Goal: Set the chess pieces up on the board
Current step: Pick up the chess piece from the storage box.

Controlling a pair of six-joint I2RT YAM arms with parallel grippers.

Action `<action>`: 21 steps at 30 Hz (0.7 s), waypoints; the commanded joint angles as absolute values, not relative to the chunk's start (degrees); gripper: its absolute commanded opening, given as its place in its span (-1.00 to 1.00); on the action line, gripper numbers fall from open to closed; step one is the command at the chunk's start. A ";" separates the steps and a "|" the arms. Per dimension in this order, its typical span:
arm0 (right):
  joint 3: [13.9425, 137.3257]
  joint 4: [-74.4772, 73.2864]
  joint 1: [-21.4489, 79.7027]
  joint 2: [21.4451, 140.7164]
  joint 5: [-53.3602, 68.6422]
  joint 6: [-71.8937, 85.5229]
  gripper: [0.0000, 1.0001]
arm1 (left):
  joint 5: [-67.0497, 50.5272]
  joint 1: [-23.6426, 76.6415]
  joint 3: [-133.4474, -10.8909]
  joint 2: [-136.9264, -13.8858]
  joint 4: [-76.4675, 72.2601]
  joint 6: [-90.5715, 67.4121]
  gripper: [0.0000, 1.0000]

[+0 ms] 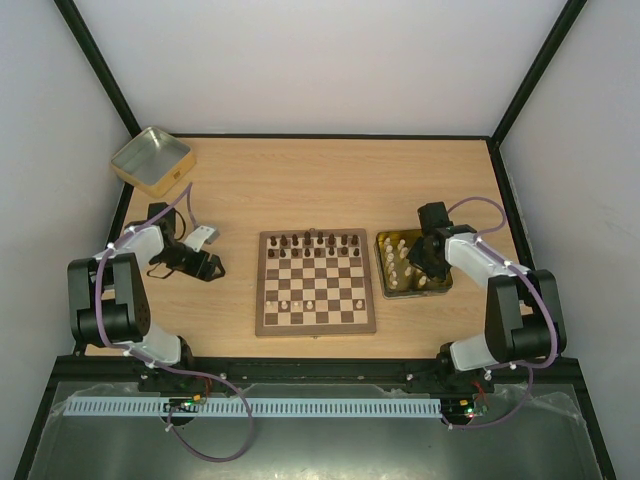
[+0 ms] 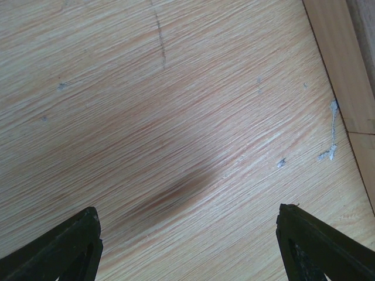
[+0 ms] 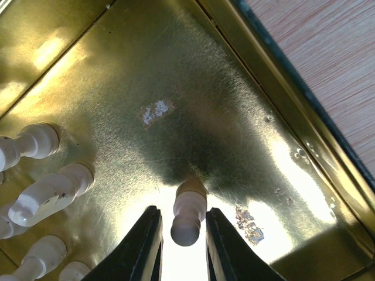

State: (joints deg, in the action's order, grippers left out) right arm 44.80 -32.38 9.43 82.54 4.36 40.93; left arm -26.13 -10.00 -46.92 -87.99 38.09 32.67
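R: right fingers (image 3: 146,246) down in gold tin (image 3: 234,117), straddling one cream pawn (image 3: 188,213), can't tell if clamped | L: left fingers (image 2: 304,234) spread, parked over surface (image 2: 176,117), likely keeping clear of board (image 1: 316,281) | likely mid-pick, white rows unfilled

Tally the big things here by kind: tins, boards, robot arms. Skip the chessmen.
Gold tins: 2
Chessboard: 1
Robot arms: 2
Total: 5
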 commanded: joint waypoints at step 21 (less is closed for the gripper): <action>44.93 -33.73 9.19 79.81 0.72 40.01 -0.88 | -27.77 -10.72 -46.71 -88.57 39.55 34.09 0.63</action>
State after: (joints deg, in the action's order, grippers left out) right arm 44.40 -31.44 9.39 82.41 3.42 40.47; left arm -26.61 -10.33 -46.92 -88.25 38.13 33.04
